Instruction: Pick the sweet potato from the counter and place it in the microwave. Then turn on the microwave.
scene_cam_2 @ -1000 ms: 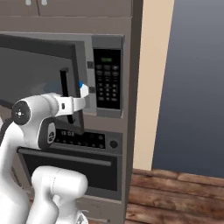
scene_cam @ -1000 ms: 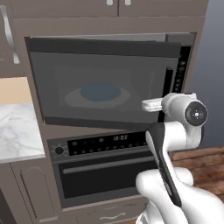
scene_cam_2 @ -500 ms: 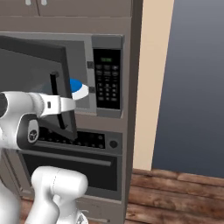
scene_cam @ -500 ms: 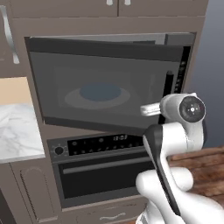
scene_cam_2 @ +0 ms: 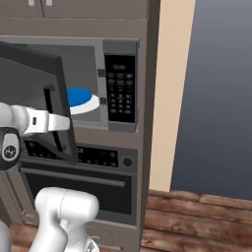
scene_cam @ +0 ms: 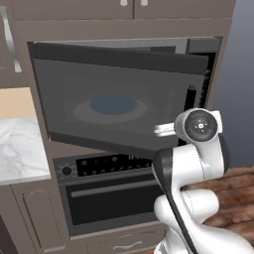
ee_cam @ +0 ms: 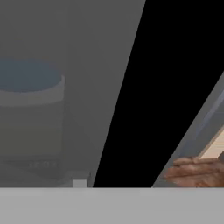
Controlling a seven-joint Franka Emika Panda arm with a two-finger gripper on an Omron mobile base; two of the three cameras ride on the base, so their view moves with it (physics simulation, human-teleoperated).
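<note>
The microwave (scene_cam_2: 120,49) has its dark glass door (scene_cam: 119,104) swung partly open on its left hinge. Inside it lies a round blue plate (scene_cam_2: 81,98), which also shows dimly through the glass (ee_cam: 26,76). The sweet potato is out of view. My gripper (scene_cam_2: 68,121) sits at the door's free edge, beside the vertical door handle (scene_cam_2: 49,106). Its white tip (scene_cam: 162,130) pokes out left of my wrist in the left base view. The fingers are hidden, so their state is unclear. The black keypad (scene_cam_2: 120,93) stands to the right of the opening. The marble counter (scene_cam: 20,149) lies at far left.
An oven with a knob and display (scene_cam: 106,198) sits right under the microwave. Cabinets (scene_cam: 124,7) run above it. A beige wall (scene_cam_2: 172,98) and wood floor (scene_cam_2: 197,221) are to the right. The open door juts out towards my arm.
My hand has drawn back leftward along the door's edge, and the door has swung slightly further open, uncovering the blue plate in the right base view.
</note>
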